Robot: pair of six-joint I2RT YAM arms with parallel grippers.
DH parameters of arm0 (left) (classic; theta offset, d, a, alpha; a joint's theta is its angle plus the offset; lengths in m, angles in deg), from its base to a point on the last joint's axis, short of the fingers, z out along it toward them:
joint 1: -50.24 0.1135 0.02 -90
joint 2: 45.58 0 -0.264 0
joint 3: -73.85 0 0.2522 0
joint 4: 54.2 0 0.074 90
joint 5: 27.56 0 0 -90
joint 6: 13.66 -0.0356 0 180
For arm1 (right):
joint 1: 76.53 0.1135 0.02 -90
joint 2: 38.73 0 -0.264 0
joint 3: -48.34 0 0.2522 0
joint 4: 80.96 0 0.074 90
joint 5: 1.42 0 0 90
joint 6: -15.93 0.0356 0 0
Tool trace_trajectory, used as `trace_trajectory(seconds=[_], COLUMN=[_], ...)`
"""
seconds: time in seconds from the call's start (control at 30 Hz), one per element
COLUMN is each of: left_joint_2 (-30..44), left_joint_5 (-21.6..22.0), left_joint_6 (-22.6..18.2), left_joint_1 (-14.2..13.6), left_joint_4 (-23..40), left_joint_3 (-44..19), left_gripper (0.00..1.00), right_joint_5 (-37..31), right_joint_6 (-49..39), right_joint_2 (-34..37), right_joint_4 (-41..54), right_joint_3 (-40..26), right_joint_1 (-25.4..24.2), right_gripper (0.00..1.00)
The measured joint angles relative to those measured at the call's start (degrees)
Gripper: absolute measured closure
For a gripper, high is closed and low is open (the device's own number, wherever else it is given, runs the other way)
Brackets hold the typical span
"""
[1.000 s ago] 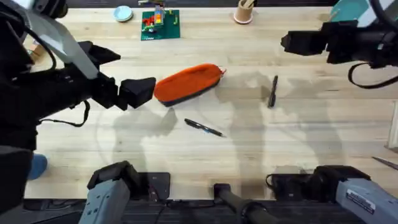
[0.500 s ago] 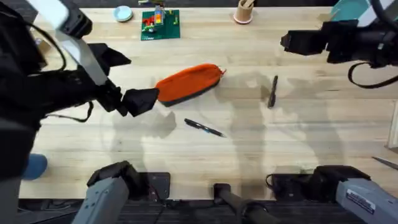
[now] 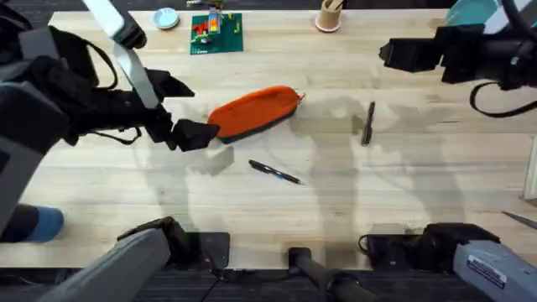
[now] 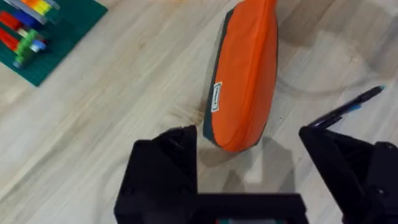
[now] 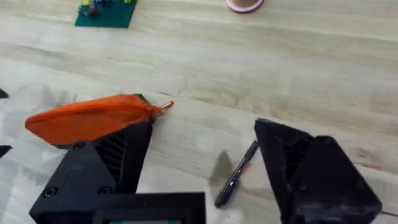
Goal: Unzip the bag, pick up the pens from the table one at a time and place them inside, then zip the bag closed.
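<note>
A: At the left of the table (image 3: pixel 436 193), what do you see?

B: The left gripper (image 3: pixel 195 134) reaches in from the left arm, its tip still well above the left end of the bag (image 3: pixel 252 112). In the left wrist view its black fingers (image 4: pixel 165 171) stand wide apart, one to each side of the bag's near end, and neither touches the fabric.

A: And the bag itself?

B: It lies on its side a little left of the table's middle, slanting so that its right end sits farther from the arms' bases. It is orange with a dark lower edge. A small pull (image 3: pixel 300 98) sticks out at the right end. The top seam looks closed, though the zipper line is too small to read.

A: Moving right, where are the pens?

B: One pen (image 3: pixel 275 172) lies just in front of the bag, apart from it, slanting across the boards. The other pen (image 3: pixel 367 122) lies well to the right of the bag, nearly in line with the view's depth.

A: And the far right?

B: The right gripper (image 3: pixel 394 55) hangs above the table's far right part, clear of both pens. Its fingers (image 5: pixel 305 168) are spread open with nothing between them; the second pen shows on the wood through the gap.

A: Anything beyond?

B: A green plate of coloured bricks (image 3: pixel 216 33), a blue disc (image 3: pixel 165 18) and a small cup (image 3: pixel 329 17) along the far edge.
</note>
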Motion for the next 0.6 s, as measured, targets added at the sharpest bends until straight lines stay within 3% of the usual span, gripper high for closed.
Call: trace_trajectory(seconds=[0.47,0.6], left_joint_2=[12.4,13.1], left_joint_5=[0.3,0.3], left_joint_6=[-0.2,-0.2], left_joint_1=[-0.2,-1.8], left_joint_4=[-3.6,-4.1], left_joint_3=[0.0,0.0], left_gripper=[0.006,0.006], right_joint_5=[0.0,0.0], right_joint_6=[0.0,0.0], right_joint_2=[0.0,0.0], right_joint_4=[-0.2,-0.2], right_joint_3=[0.0,0.0], right_joint_1=[0.0,0.0], right_gripper=[0.006,0.006])
